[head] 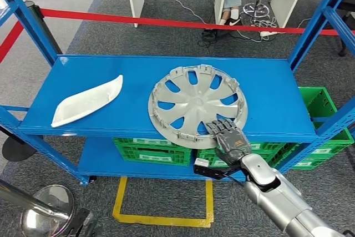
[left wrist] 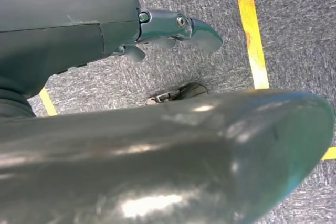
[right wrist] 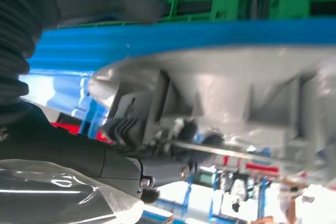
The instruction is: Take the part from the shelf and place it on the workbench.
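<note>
Reaching onto the blue metal shelf (head: pixel 272 98), the right hand (head: pixel 228 136) is clasping the round silver plastic hubcap (head: pixel 197 104) at its five-o'clock rim; a firm grip before lifting seems wise.

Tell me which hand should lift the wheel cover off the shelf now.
Right. The right hand already lies on the near rim of the wheel cover on the blue shelf. The left hand hangs over the carpeted floor, holding nothing.

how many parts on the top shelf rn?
2: the grey wheel cover mid-shelf at the front edge, with the right hand on its near rim, and the white trim piece toward the left end.
</note>
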Controlling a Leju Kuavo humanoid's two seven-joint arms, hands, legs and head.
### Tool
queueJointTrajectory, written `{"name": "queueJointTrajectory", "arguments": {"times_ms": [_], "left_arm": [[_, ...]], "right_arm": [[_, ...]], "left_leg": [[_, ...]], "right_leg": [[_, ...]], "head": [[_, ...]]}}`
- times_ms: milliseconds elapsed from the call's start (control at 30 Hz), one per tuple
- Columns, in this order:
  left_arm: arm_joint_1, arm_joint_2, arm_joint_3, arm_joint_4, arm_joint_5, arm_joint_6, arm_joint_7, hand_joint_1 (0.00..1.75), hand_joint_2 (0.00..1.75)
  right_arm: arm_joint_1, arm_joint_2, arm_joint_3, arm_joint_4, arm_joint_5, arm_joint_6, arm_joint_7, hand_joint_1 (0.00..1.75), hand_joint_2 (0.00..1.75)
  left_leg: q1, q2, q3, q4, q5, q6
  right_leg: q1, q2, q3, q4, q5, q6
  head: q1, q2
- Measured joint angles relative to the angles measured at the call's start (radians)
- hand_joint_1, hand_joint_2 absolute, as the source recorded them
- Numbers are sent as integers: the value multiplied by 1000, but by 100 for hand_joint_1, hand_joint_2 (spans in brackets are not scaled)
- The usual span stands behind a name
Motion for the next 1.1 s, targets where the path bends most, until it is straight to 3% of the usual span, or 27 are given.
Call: {"name": "queueJointTrajectory", "arguments": {"times_ms": [300, 667, 800, 933, 1100], "left_arm": [[16, 0, 3, -20, -1, 22, -17, 0, 0], [48, 0, 50, -56, 66, 47, -58, 0, 0], [54, -2, 72, -61, 57, 57, -94, 0, 175], [56, -9, 92, -65, -13, 107, -180, 0, 175], [57, -16, 109, -66, -28, 84, -182, 0, 175]], "right_arm": [[79, 5, -50, -42, 109, -164, 20, 175, 175], [181, 7, -129, -160, 168, -266, 21, 175, 175], [238, 17, -177, -245, 197, -320, -8, 175, 175], [300, 26, -217, -383, 245, -352, -30, 175, 175], [351, 29, -233, -527, 283, -366, -51, 175, 175]], "left_leg": [[0, 0, -3, 0, 0, 0], [0, 0, -5, 0, 0, 0], [0, 0, -6, 0, 0, 0], [0, 0, -7, 0, 0, 0], [0, 0, -7, 0, 0, 0]], "right_leg": [[0, 0, -3, 0, 0, 0], [0, -1, -5, 0, 0, 0], [0, 0, -6, 0, 0, 0], [0, 0, -7, 0, 0, 0], [0, -1, -7, 0, 0, 0]], "head": [[0, 0], [0, 0], [0, 0], [0, 0], [0, 0]]}}
